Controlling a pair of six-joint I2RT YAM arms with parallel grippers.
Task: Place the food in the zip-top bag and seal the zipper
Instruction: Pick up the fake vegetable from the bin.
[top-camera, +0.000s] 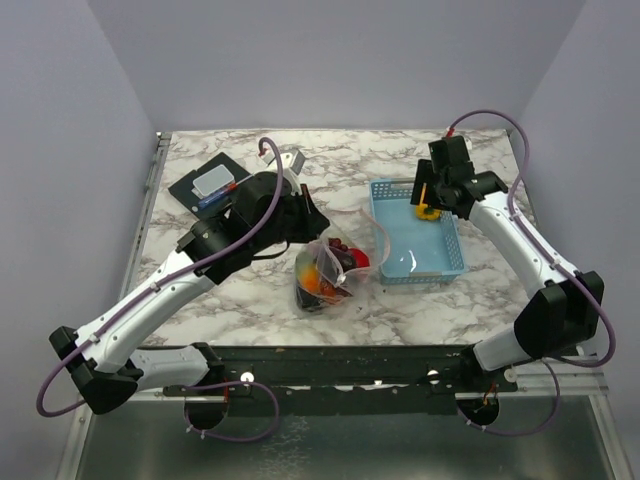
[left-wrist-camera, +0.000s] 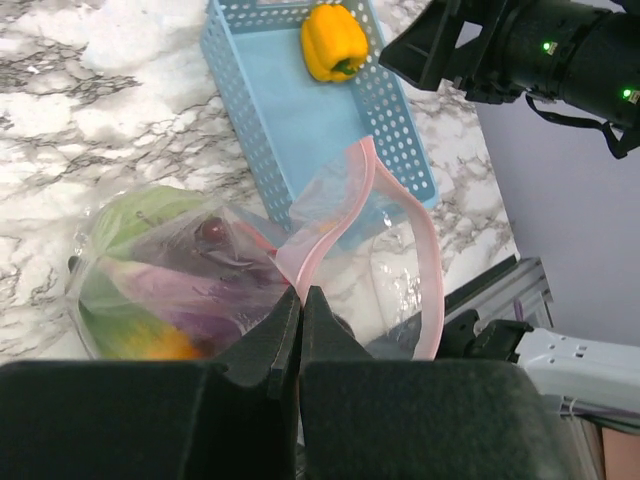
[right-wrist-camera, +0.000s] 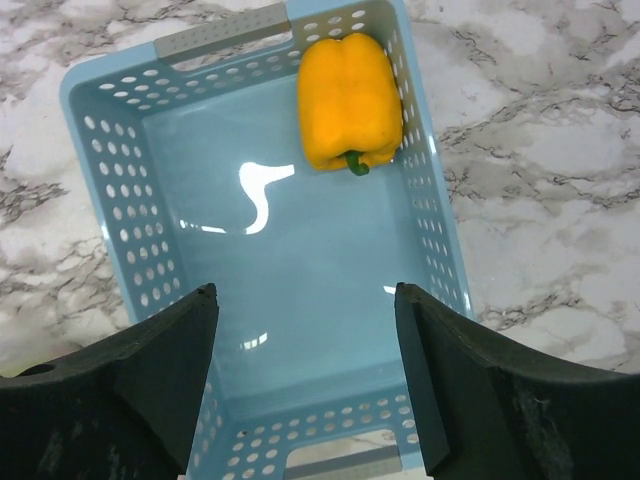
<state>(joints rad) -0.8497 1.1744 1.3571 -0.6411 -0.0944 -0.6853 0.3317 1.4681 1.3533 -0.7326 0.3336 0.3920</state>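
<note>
The clear zip-top bag lies mid-table, holding several toy foods. The left wrist view shows green cabbage, a purple eggplant and the orange pumpkin inside it. My left gripper is shut on the pinkish-red zipper strip and holds the mouth up and open; in its own view the jaws meet on the strip. The yellow pepper lies at the far end of the blue basket. My right gripper hovers open and empty above the basket, also seen from above.
The light-blue basket stands right of the bag, its near corner close to the bag's mouth. A black pad with a small white-blue item lies at the back left, with a small white object beside it. The right arm looms over the basket.
</note>
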